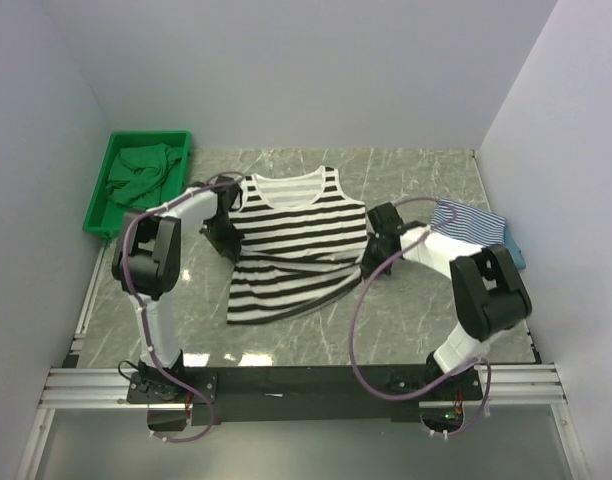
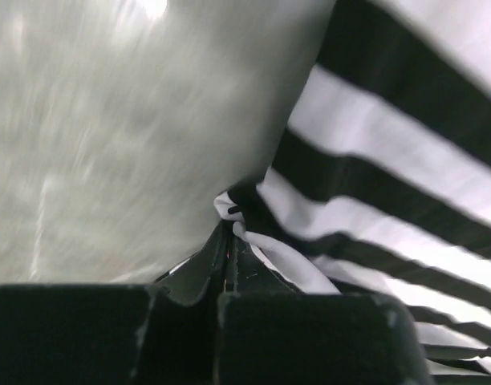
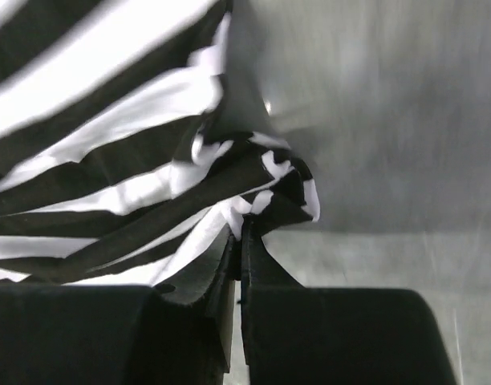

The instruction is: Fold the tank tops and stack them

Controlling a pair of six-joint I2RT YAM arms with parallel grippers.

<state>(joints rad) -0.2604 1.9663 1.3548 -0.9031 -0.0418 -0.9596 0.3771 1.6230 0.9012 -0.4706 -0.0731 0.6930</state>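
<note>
Top view: wide-striped tank top [image 1: 296, 235] lies mid-table [image 1: 416, 180], neckline toward the far wall, lower half creased and skewed. Left gripper [image 1: 226, 236] is at its left edge at waist height, right gripper [image 1: 378, 232] at its lower right corner. Thin-striped tank top [image 1: 468, 220] sits far right on a teal-blue top [image 1: 517, 256], of which only an edge shows. Green bin [image 1: 151, 137] at far left holds crumpled green cloth [image 1: 141, 172].

Left wrist: left gripper [image 2: 227, 241] has its jaws together, pinching a bunched edge of the wide-striped tank top [image 2: 374, 200] just above the marble. View is motion-blurred.

Right wrist: right gripper [image 3: 239, 241] has its jaws together, clamped on a gathered fold of the wide-striped tank top [image 3: 109, 144].
</note>
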